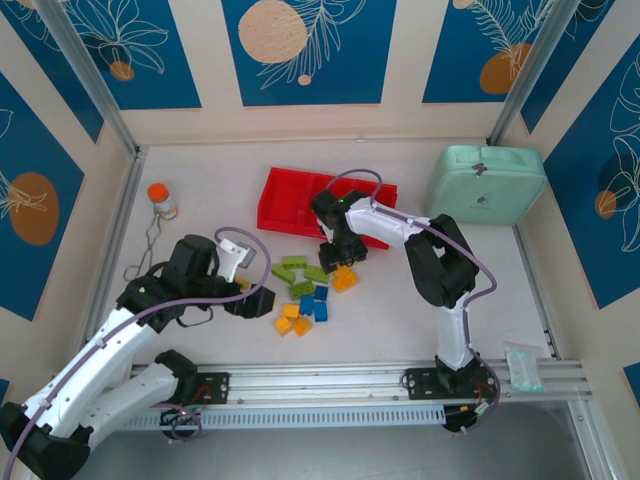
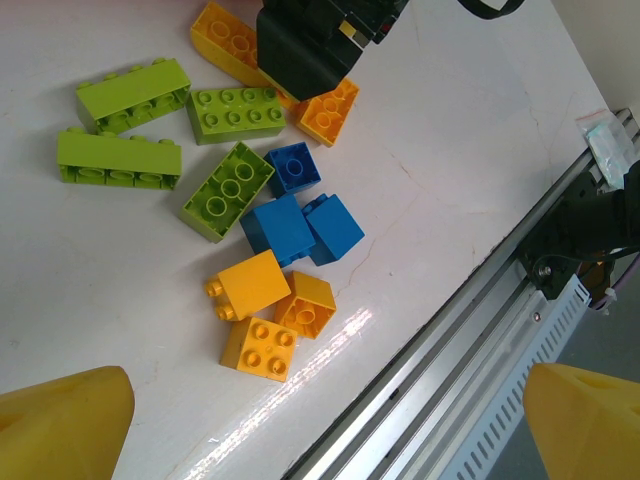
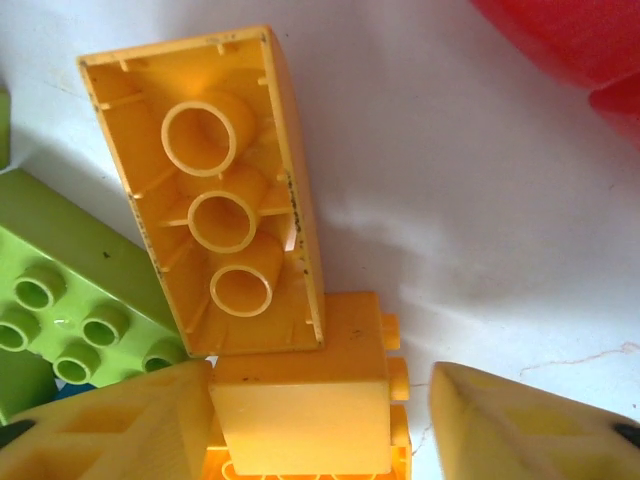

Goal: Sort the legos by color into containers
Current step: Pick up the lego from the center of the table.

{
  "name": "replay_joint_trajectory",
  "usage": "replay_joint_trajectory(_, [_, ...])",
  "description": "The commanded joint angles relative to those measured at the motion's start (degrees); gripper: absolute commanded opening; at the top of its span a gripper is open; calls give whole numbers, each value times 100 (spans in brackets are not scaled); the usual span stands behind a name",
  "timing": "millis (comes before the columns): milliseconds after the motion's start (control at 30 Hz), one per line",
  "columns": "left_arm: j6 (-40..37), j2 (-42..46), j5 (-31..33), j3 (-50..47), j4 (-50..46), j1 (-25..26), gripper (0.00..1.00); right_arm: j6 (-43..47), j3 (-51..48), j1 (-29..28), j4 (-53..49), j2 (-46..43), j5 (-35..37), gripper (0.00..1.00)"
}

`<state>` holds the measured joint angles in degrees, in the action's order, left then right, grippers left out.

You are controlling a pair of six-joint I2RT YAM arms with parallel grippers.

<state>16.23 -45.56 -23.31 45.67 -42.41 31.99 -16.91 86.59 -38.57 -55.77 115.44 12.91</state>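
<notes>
Many studded green, yellow, blue legos (image 2: 278, 228) clustered.

Lab test booth; aluminium rail (image 1: 350, 378), blue patterned wall panels (image 1: 310, 50).

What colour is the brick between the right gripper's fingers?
Orange-yellow brick, best seen in the right wrist view.

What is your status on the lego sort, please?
Left gripper open over pile. Right gripper straddling small orange-yellow brick, not clamped. Upturned long orange-yellow brick touching it.
</notes>
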Motion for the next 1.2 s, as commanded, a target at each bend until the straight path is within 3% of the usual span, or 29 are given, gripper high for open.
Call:
replay_joint_trajectory(0, [21,20,-51,71,5,-32,99,59,223,-19,-192,138,-78,55])
replay_joint_trajectory(500, [21,90,-35,56,32,-33,99,47,133,-63,-245,214,-96,57])
replay_joint_trajectory(867, [34,120,50,47,19,-27,99,74,143,-71,-286,225,-131,52])
replay_joint_trajectory(1000, [30,150,46,39,33,-27,99,65,78,-79,-286,164,-178,44])
replay_joint_trajectory(1167, [35,108,6,52,23,-27,99,76,-22,-89,-277,-75,-304,40])
